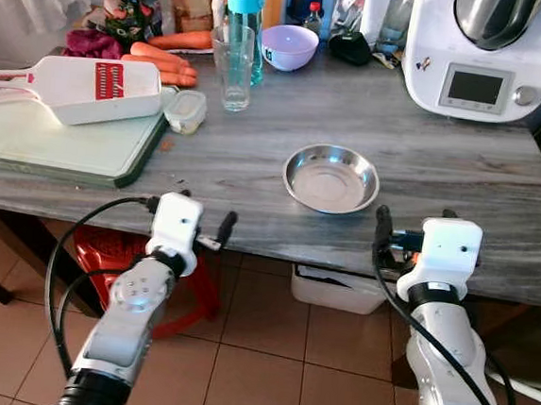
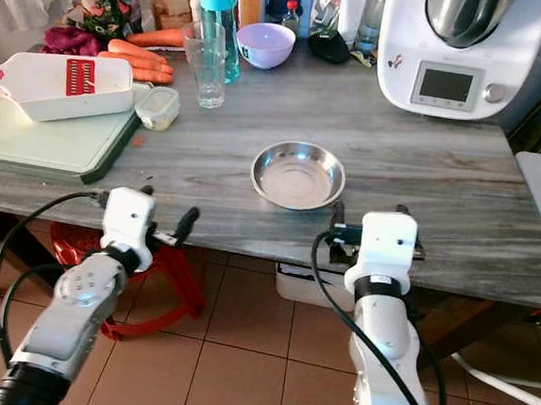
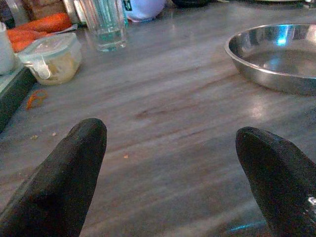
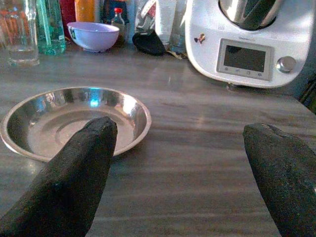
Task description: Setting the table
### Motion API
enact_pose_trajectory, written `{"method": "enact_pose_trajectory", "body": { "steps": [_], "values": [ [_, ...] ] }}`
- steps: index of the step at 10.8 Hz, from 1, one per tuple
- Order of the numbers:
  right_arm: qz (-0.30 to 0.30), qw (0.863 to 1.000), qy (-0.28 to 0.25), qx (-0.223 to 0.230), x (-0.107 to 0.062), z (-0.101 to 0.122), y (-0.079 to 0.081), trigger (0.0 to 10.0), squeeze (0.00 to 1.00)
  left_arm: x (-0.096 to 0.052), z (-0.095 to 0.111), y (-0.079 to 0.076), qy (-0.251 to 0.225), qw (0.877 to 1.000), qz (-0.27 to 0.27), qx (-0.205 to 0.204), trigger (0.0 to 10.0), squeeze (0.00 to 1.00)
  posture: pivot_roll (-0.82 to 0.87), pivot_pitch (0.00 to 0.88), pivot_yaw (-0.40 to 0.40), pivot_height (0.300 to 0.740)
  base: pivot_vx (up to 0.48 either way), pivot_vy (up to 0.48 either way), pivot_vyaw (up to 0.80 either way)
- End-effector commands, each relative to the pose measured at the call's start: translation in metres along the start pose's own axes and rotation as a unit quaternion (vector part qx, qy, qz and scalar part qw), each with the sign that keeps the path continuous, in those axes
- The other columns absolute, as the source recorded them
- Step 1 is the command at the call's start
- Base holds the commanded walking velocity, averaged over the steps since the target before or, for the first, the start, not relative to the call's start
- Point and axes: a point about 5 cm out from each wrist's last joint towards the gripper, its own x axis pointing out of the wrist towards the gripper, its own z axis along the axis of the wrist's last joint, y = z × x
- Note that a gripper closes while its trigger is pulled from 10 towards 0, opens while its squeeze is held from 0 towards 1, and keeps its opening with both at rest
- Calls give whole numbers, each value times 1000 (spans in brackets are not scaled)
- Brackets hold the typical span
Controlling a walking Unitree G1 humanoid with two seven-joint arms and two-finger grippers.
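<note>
A round steel plate (image 1: pixel 331 179) lies empty on the grey wooden table (image 1: pixel 444 170), near its front edge. An empty drinking glass (image 1: pixel 232 66) and a purple bowl (image 1: pixel 289 46) stand farther back. My left gripper (image 1: pixel 203 212) hovers at the table's front edge, left of the plate, open with nothing between its fingers (image 3: pixel 64 182). At the same edge my right gripper (image 1: pixel 416 223) is open and empty, just right of the plate (image 4: pixel 74 121). The left wrist view takes in the plate (image 3: pixel 276 57) and the glass (image 3: pixel 104 24).
A green cutting board (image 1: pixel 67 142) with a white slicer (image 1: pixel 91 90) fills the left side, with a small lidded container (image 1: pixel 185 112) and carrots (image 1: pixel 164 61) beside it. A teal bottle (image 1: pixel 245 11) and a white kitchen machine (image 1: pixel 483 51) stand at the back. A red stool (image 1: pixel 114 255) sits under the table.
</note>
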Motion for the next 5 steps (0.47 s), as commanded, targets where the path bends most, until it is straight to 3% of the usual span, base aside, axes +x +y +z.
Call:
{"method": "enact_pose_trajectory", "body": {
  "steps": [1,5],
  "values": [
    [0,1000,-2,0,-1,4,-2,10000,0,1,-3,2,12,1000,8,6,10000,0,-60,115,23,740,0,0,0],
    [2,1000,1,1,-1,4,-2,10000,0,2,-4,0,14,1000,11,8,10000,0,-70,116,21,740,-263,0,0]
  ]
}}
